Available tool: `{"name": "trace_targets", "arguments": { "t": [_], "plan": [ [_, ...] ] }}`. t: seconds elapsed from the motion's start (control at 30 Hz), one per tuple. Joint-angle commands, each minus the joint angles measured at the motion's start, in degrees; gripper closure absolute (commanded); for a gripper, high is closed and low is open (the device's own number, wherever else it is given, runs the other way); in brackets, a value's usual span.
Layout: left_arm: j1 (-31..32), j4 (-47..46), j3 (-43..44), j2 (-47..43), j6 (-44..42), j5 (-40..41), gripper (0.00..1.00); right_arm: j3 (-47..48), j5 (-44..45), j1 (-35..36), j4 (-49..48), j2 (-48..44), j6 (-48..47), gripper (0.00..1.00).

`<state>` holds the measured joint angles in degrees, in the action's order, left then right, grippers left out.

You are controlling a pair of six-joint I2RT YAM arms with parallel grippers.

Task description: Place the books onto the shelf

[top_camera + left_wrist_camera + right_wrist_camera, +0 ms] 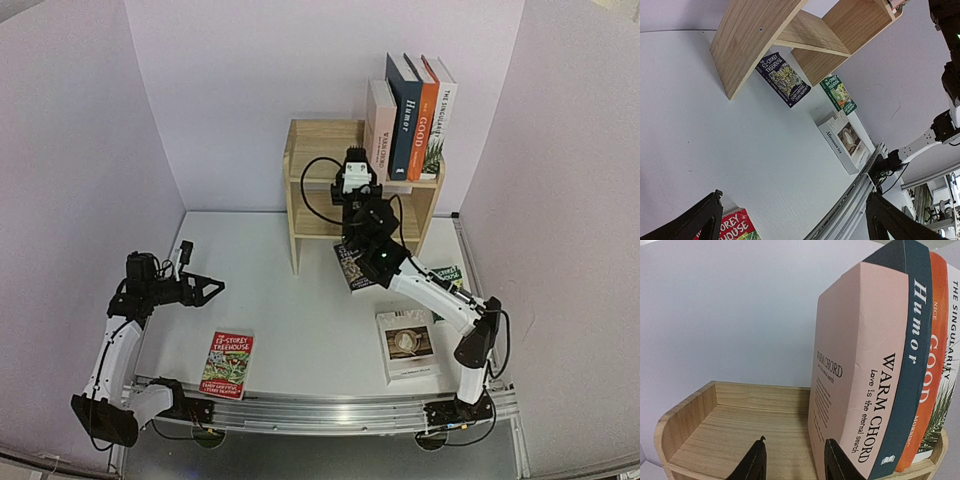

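The pink book [860,365] stands upright on the top tier of the shelf [730,425], against the navy book [912,340], with nothing supporting its open side. So we think the right gripper [795,442] should draw straight back without brushing it. Its jaws are narrowly apart and empty; one finger perhaps touches the cover. The left gripper [794,196] gapes wide, empty.

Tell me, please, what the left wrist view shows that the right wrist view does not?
Left wrist only: four books lying on the table: navy Treehouse, green Treehouse, coffee-cup book and red Treehouse. Right wrist only: the readable spines of Warm Chord, Humor, Good and Singularity, upright on the top tier. Both: the shelf.
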<state>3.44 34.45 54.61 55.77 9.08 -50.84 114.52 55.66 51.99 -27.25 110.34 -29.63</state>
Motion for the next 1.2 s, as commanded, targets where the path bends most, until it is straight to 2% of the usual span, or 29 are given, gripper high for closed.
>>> {"name": "trace_targets", "arguments": {
  "t": [0.0, 0.1, 0.27, 0.43, 0.73, 1.17],
  "plan": [
    [0.06, -0.86, -0.33, -0.94, 0.66, -0.63, 0.0, -0.78, -1.37, 1.03, -4.85, -1.19, -1.66, 0.61],
    [0.05, -1.1, 0.16, -0.08, 0.67, -0.88, 0.0, 1.71, -5.23, 0.93, -4.68, 1.59, -4.88, 0.59],
    [0.05, -1.03, 0.99, 0.93, 0.31, -1.3, 0.0, 14.97, -6.6, -0.41, -2.99, 11.06, -15.04, 0.57],
    [0.03, -0.75, 0.79, 0.74, 0.45, -1.46, 0.0, 21.62, -8.65, -2.91, -2.26, 15.95, -19.57, 0.57],
    [0.03, -0.34, 0.33, 0.45, 0.62, -1.46, 0.0, 24.71, -10.93, -7.17, 0.79, 17.37, -17.7, 0.57],
    [0.02, 0.91, -0.21, -0.29, 0.24, -1.62, 0.0, 33.26, -13.2, -9.64, 2.37, 24.58, -15.15, 0.57]
  ]
}}
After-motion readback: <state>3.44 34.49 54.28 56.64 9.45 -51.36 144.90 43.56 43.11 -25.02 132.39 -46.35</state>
